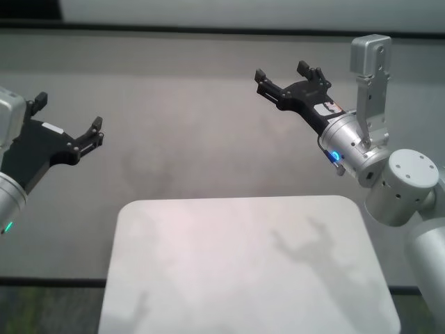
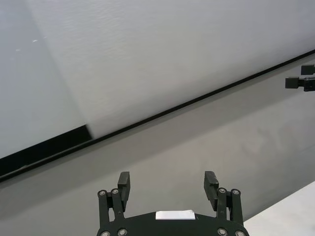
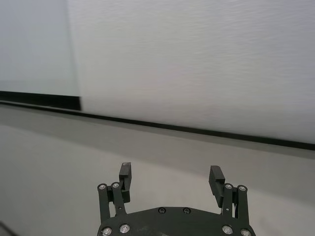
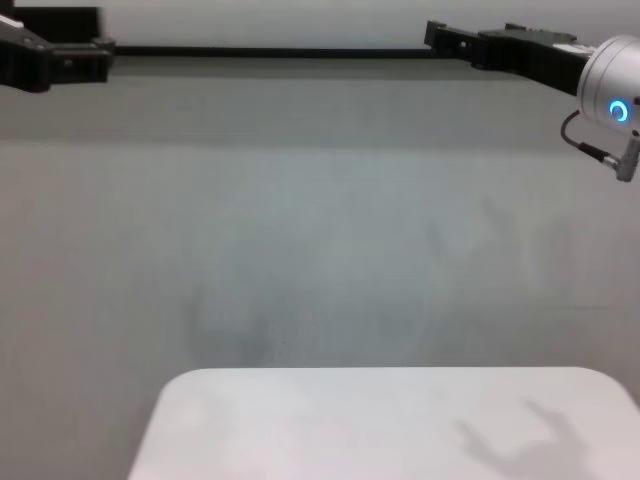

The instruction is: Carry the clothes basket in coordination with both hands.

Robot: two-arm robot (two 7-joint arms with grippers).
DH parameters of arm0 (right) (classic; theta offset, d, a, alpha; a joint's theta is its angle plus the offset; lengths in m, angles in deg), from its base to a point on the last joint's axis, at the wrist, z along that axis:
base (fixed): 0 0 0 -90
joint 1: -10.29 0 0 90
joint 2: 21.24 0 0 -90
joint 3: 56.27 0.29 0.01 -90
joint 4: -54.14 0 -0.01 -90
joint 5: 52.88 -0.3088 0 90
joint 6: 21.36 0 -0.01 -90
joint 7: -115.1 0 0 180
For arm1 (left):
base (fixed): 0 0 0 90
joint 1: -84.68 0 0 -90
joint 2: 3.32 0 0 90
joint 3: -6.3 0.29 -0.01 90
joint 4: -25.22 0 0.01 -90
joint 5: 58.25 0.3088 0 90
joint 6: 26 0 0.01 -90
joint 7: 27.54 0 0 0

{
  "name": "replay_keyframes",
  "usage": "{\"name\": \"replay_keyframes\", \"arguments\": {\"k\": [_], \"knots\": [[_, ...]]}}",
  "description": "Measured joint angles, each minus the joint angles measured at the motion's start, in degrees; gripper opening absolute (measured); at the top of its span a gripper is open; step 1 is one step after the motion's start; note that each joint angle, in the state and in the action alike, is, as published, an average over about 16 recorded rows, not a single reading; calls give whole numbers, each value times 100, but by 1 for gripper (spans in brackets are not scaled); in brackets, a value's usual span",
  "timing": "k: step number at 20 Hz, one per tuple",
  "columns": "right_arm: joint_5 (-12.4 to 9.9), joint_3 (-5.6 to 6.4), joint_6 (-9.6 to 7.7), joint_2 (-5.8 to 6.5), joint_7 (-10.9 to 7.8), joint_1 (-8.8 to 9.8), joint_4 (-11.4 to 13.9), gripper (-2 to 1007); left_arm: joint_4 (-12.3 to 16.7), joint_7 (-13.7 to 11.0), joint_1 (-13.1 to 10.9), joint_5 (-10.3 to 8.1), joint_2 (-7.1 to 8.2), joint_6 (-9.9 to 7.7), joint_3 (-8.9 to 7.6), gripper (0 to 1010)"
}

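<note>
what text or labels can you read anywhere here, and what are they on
No readable text in any view.
A white label on the left gripper body looks blank.
A white and orange sticker on the right gripper near its wrist is too small to read.
The white table bears no markings.

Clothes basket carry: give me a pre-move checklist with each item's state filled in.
1. Clothes basket in sight: not ok, no view shows it.
2. Left gripper open and empty: ok, raised at the left over the floor.
3. Right gripper open and empty: ok, raised at the right, jaws spread.
4. Grippers facing inward with a gap between them: ok.
5. White table top bare: ok, only shadows on it.
6. Handle positions for grasping: cannot tell, no basket visible.
</note>
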Motion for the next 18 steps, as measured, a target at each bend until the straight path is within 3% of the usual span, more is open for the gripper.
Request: {"name": "replay_keyframes", "arguments": {"k": [18], "knots": [[0, 0, 0, 0, 0, 0, 0, 1003, 0, 0, 0, 0, 0, 0, 0, 999]]}}
